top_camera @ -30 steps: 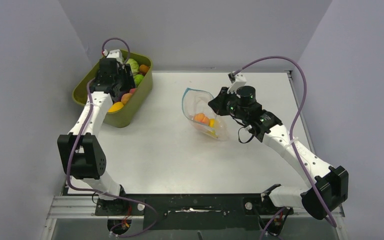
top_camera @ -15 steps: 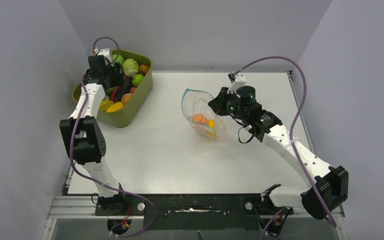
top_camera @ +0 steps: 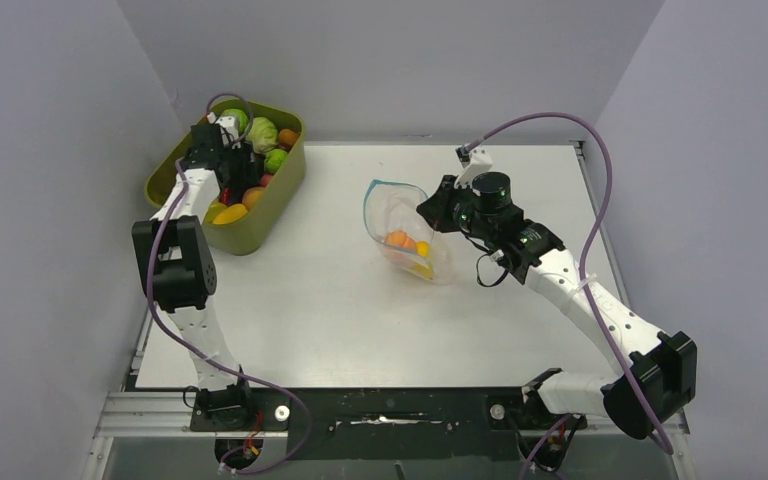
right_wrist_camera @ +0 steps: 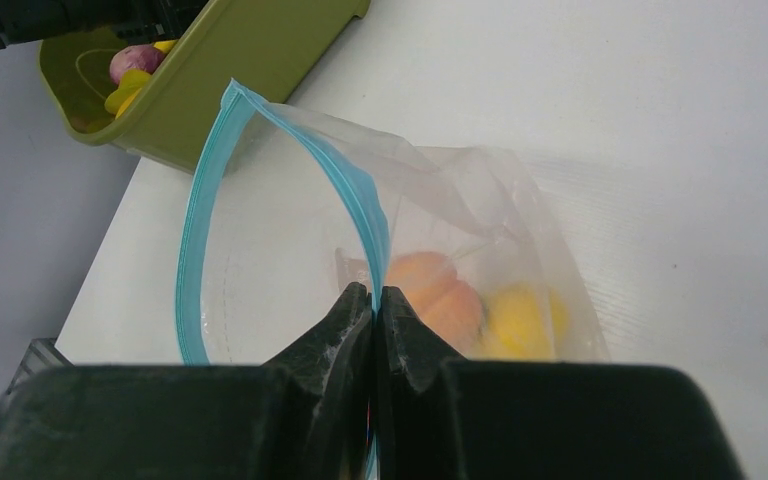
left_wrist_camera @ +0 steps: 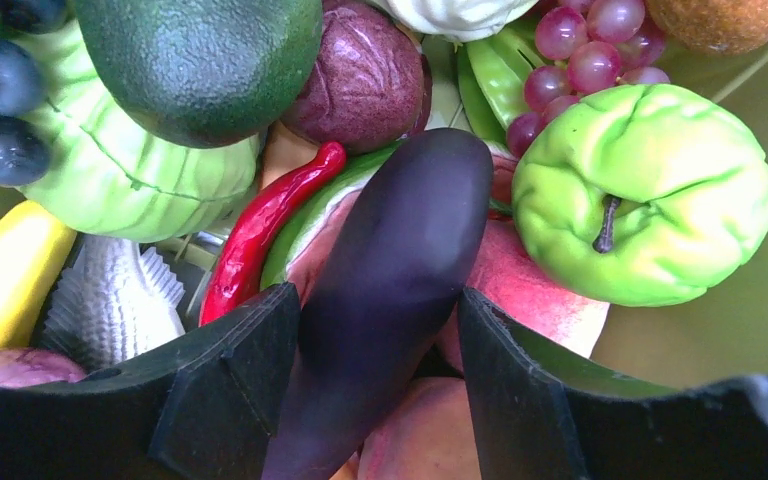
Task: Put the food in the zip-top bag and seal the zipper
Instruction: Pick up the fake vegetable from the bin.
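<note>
In the olive tub, the purple eggplant lies lengthwise between the left gripper's fingers, its rounded end pointing away from the wrist. The fingers are closing on its flanks. The right gripper pinches the zipper, and the zip-top bag gapes toward the tub.

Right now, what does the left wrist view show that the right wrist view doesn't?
Left wrist only: the left gripper closing on a purple eggplant, among a green apple, red chilli, grapes and cabbage. Right wrist only: the right gripper pinching the teal zipper of the zip-top bag, mouth open, with an orange piece and a yellow piece inside. Both: the olive-green tub, its inside wall in one, its outside in the other.
</note>
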`<state>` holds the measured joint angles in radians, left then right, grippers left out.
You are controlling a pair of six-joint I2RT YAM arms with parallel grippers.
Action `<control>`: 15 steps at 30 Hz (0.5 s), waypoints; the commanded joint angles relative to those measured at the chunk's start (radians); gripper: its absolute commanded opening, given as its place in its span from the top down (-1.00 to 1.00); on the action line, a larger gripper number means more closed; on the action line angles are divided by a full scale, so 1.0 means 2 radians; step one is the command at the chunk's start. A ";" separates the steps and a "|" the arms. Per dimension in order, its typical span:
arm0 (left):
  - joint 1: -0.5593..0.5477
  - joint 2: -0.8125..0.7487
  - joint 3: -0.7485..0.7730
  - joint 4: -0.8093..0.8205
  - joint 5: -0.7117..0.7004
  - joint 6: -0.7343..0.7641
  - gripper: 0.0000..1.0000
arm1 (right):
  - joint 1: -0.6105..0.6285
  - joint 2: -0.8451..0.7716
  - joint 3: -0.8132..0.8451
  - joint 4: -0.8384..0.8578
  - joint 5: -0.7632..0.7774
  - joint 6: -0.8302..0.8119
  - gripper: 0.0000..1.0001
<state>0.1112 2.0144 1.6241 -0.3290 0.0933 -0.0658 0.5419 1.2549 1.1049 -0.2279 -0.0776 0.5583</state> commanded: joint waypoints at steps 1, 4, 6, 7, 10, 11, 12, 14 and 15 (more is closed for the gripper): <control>0.003 0.013 0.036 0.019 0.015 0.012 -0.10 | -0.003 0.001 0.028 0.019 0.009 0.000 1.00; 0.003 0.008 0.033 0.020 0.017 0.010 0.00 | -0.003 0.002 0.030 0.020 0.010 0.002 1.00; 0.003 0.001 0.028 0.026 0.018 0.006 0.09 | -0.003 0.004 0.030 0.020 0.010 0.002 1.00; 0.003 -0.001 0.026 0.027 0.019 0.004 0.13 | -0.003 0.004 0.030 0.021 0.011 0.003 1.00; 0.003 -0.005 0.025 0.026 0.019 -0.001 0.23 | -0.003 0.002 0.028 0.023 0.010 0.006 1.00; 0.003 -0.005 0.026 0.023 0.019 -0.002 0.26 | -0.002 0.001 0.027 0.023 0.010 0.006 1.00; 0.003 -0.006 0.026 0.021 0.019 -0.003 0.27 | -0.002 -0.001 0.026 0.023 0.010 0.007 1.00; 0.001 -0.011 0.025 0.018 0.014 -0.006 0.29 | -0.002 -0.003 0.024 0.023 0.010 0.007 1.00; 0.001 -0.015 0.026 0.016 0.006 -0.010 0.30 | -0.003 -0.004 0.023 0.023 0.011 0.007 1.00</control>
<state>0.1112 2.0312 1.6428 -0.3283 0.1204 -0.0643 0.5419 1.2598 1.1107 -0.2337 -0.0704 0.5621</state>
